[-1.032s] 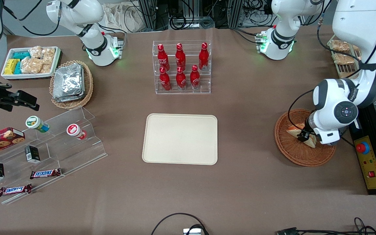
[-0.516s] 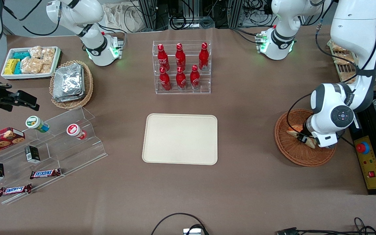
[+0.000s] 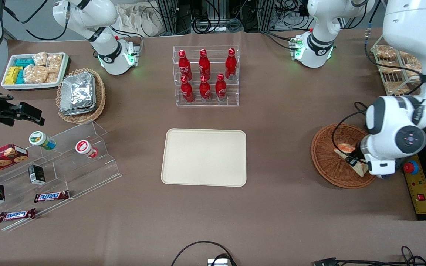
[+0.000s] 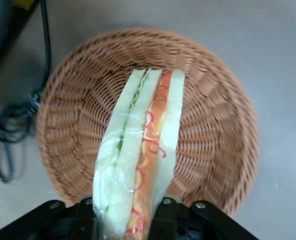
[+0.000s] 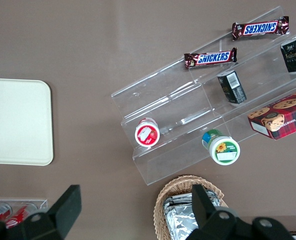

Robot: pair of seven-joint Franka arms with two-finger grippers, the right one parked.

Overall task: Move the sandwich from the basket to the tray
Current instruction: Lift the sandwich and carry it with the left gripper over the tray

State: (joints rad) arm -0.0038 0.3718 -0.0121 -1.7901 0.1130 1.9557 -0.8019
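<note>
Wicker basket (image 3: 331, 162) sits on the desk (image 3: 279, 122) beside the tray (image 3: 204, 157). End effector (image 3: 353, 162) grips the sandwich (image 4: 138, 160) above the basket. Readable labels: two Snickers bars (image 5: 210, 58).

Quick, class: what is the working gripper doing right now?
Gripper: closed on the sandwich, holding it above the basket.
</note>
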